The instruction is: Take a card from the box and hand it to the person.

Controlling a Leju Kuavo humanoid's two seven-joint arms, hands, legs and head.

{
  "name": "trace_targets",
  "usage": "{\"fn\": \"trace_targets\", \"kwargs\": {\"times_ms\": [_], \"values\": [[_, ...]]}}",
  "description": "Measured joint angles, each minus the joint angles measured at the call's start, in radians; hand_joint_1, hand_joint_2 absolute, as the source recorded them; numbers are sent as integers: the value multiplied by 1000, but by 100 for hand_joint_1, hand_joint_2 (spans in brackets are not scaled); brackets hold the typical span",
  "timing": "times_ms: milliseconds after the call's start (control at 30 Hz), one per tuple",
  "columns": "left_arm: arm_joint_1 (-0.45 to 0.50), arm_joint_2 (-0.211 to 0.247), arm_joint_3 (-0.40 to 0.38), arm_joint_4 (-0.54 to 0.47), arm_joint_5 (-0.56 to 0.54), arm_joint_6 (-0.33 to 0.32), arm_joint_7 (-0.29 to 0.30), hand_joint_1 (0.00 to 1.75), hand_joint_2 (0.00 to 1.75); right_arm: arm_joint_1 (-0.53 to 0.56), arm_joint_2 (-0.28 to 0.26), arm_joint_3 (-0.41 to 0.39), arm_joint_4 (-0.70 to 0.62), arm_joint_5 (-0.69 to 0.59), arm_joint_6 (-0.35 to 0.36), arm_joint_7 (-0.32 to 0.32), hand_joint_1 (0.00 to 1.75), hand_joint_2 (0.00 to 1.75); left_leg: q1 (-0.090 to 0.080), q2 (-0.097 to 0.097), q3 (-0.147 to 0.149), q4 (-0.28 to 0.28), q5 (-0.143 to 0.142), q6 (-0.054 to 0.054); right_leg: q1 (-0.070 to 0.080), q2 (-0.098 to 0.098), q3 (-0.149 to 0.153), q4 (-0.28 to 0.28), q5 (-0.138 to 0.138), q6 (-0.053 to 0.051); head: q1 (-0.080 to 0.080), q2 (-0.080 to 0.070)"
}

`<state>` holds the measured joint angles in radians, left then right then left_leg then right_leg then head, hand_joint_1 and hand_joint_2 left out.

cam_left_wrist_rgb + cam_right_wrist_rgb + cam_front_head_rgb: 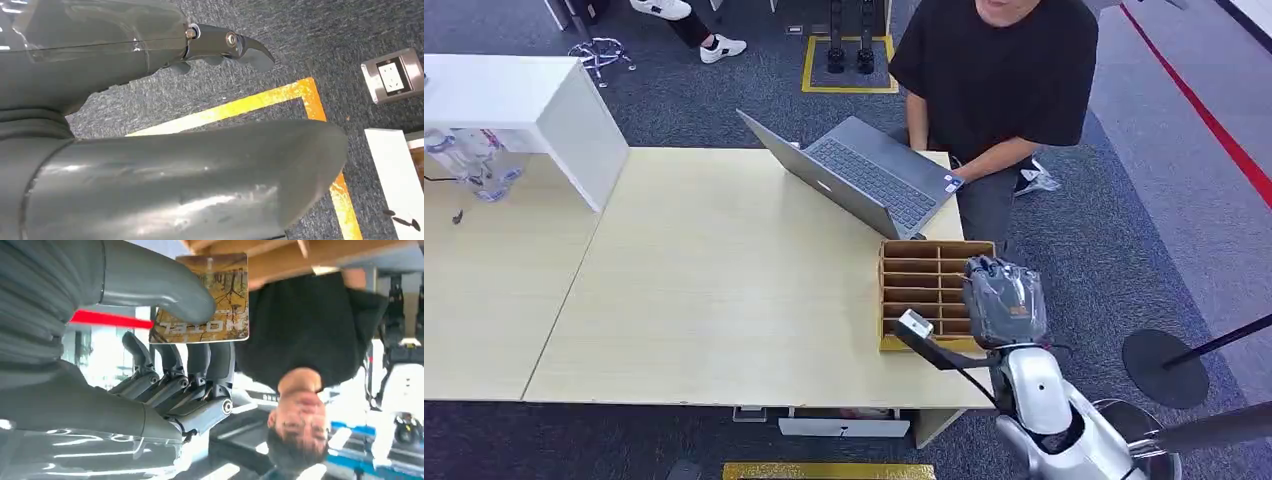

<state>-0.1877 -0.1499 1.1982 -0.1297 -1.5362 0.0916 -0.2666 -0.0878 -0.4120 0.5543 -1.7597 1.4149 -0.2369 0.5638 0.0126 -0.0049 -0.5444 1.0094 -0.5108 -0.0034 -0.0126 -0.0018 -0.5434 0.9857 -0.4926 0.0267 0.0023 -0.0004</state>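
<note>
A brown cardboard box with several slots stands at the right end of the pale table. My right hand hovers over the box's right side. In the right wrist view that hand pinches a yellowish picture card between thumb and fingers, just clear of the box. The person in a black shirt sits behind the table, facing the card. My left hand hangs over the carpet, holding nothing, its fingers apart from the thumb.
An open grey laptop lies just behind the box, in front of the person. A white cabinet and clear bottles stand at the far left. A stanchion base is on the floor to my right. Yellow floor tape runs under my left hand.
</note>
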Motion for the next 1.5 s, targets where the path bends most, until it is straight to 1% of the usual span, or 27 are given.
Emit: {"fn": "trace_targets", "kwargs": {"times_ms": [33,67,200,400,533,600,667,733,800,1000,1067,1100,1167,1300,1333,1367,1400,1433,1500], "values": [[0,0,0,0,0,0,0,0,0,-1,-3,0,-13,4,5,0,141,175,0,0,0,0,0,0,0,0,0,0,0,0,0,0],[0,0,0,0,0,0,0,0,0,-2,-8,-1,-33,12,12,-2,145,175,0,0,0,0,0,0,0,0,0,0,0,0,0,0],[0,0,0,0,0,-2,0,0,0,-8,-22,-9,-94,40,23,-6,140,175,0,0,0,0,0,0,0,0,0,0,0,0,0,0],[-5,0,-3,0,0,-5,3,0,0,-32,-40,-22,-154,50,34,-13,138,175,0,0,0,0,0,0,0,0,0,0,0,0,0,0],[-9,0,-13,0,0,-8,6,0,0,-62,-51,-33,-171,42,58,-18,140,175,0,0,0,0,0,0,0,0,0,0,0,0,0,0],[-12,0,-19,0,0,-9,7,0,0,-79,-57,-38,-172,26,70,-21,143,175,0,0,0,0,0,0,0,0,0,0,0,0,0,0],[-14,0,-24,0,0,-11,9,0,0,-100,-66,-47,-171,7,84,-21,141,175,0,0,0,0,0,0,0,0,0,0,0,0,0,0],[-18,-2,-31,0,0,-13,10,0,0,-122,-78,-52,-169,-16,95,-21,141,175,0,0,0,0,0,0,0,0,0,0,0,0,0,0],[-24,-6,-37,0,0,-17,12,0,0,-149,-93,-64,-155,-39,106,-21,136,175,0,0,0,0,0,0,0,0,0,0,0,0,0,0],[-32,-9,-59,0,0,-21,27,0,0,-225,-139,-75,-87,-66,147,-20,134,175,0,0,0,0,0,0,0,0,0,0,0,0,0,0],[-35,-9,-69,0,0,-23,29,0,0,-245,-155,-75,-61,-63,165,-19,134,175,0,0,0,0,0,0,0,0,0,0,0,0,0,0],[-35,-10,-72,0,0,-24,30,0,0,-252,-162,-74,-52,-54,177,-19,131,175,0,0,0,0,0,0,0,0,0,0,0,0,0,0],[-36,-12,-77,0,0,-25,31,0,0,-270,-178,-72,-26,-37,205,-19,133,175,0,0,0,0,0,0,0,0,0,0,0,0,0,0],[-38,-15,-87,0,0,-26,32,0,0,-287,-201,-71,21,-29,248,-27,131,175,0,0,-1,0,0,0,0,-1,0,0,0,0,0,0],[-39,-15,-91,0,0,-26,33,0,0,-287,-207,-71,32,-29,257,-27,117,175,0,0,-1,0,0,0,0,-1,0,0,0,0,0,0],[-39,-15,-93,0,0,-26,33,0,0,-289,-210,-70,42,-29,265,-27,84,175,0,0,-1,0,0,0,0,-1,0,0,0,0,0,0],[-39,-15,-93,0,0,-26,34,0,0,-290,-214,-68,53,-29,273,-27,10,175,0,0,-1,0,0,0,0,-1,0,0,0,0,0,0],[-39,-15,-93,0,0,-26,35,0,0,-291,-218,-66,64,-30,281,-26,0,175,0,0,-1,0,0,0,0,-1,0,0,0,0,0,0],[-39,-15,-98,0,0,-26,39,0,0,-291,-224,-60,82,-34,296,-26,0,175,0,0,-1,0,0,0,0,-1,0,0,0,0,0,0]]}}
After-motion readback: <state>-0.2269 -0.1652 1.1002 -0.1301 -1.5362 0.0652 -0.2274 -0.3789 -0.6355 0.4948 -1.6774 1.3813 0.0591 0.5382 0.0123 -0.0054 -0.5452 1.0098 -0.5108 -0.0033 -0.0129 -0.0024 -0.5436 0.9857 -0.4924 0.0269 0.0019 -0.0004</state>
